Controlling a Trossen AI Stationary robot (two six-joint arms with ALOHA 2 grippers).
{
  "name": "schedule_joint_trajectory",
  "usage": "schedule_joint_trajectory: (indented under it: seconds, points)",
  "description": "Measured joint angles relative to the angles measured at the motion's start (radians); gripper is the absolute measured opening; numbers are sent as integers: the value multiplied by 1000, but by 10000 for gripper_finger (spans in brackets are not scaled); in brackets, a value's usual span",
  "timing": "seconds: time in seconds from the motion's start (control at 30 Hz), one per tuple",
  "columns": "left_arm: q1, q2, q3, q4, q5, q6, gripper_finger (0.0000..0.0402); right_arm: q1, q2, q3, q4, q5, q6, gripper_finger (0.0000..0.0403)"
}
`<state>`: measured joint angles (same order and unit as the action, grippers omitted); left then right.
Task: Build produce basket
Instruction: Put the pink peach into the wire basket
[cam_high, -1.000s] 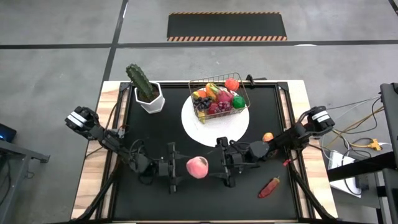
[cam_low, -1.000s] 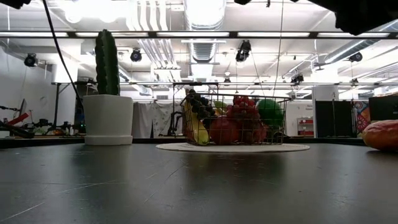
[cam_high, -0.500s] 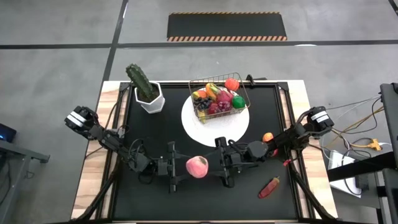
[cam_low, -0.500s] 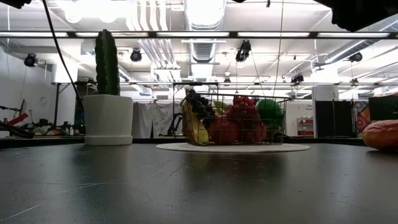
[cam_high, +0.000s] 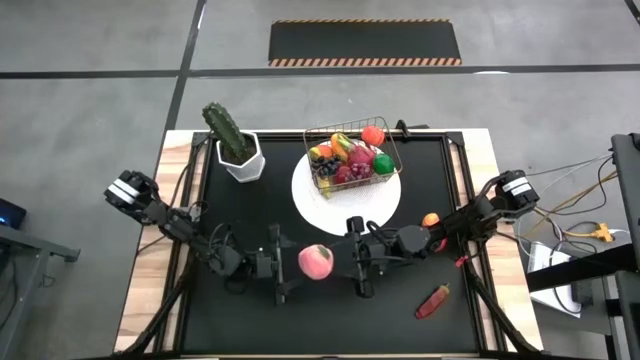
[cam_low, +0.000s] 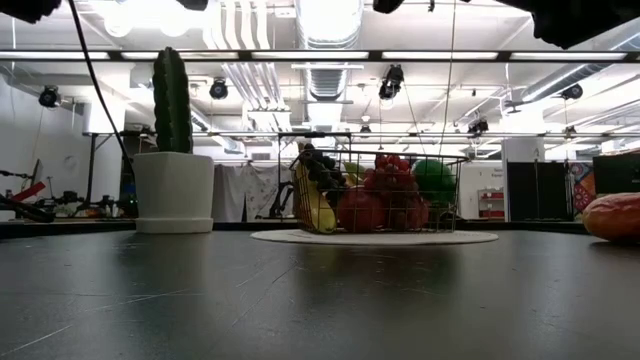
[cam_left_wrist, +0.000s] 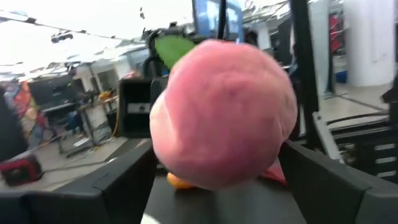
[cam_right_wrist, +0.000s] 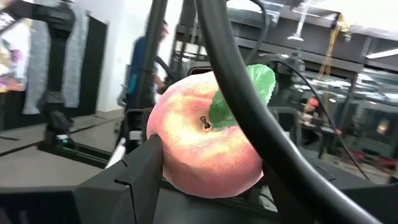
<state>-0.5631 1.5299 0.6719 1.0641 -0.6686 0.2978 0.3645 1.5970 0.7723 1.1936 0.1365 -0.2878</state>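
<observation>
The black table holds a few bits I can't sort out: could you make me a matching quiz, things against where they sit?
Things:
1. pink toy peach
2. small wire basket
3. green cactus in white pot
4. red chilli-shaped piece

Places:
A. on the round white mat
B. table's far left corner
C. between both grippers
D. table's near right part

Pairs: 1-C, 2-A, 3-B, 4-D

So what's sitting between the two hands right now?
A pink peach, right between the left hand and the right hand. The high view shows it; both wrist views show it close up.
</observation>
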Motion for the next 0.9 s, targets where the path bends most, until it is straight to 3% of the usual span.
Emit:
schedule_joint_trajectory:
  seconds: [0.23, 0.37, 0.53, 0.73, 0.9]
  points:
    - [2, -13, -46, -14, -77, -1, 335, 2, -33, 1, -82, 142, 4, 226]
    - [2, -34, -71, -64, -162, -2, 336, 0, -109, 1, -185, 339, 12, 226]
    - [1, -68, -121, -61, -175, -3, 336, -62, -267, 44, -547, 552, 99, 226]
    - [2, -94, -142, -59, -170, -2, 337, -296, -353, 215, -1240, 515, 433, 226]
    - [3, -94, -161, -54, -169, -3, 337, -547, -278, 292, -1447, 227, 531, 226]
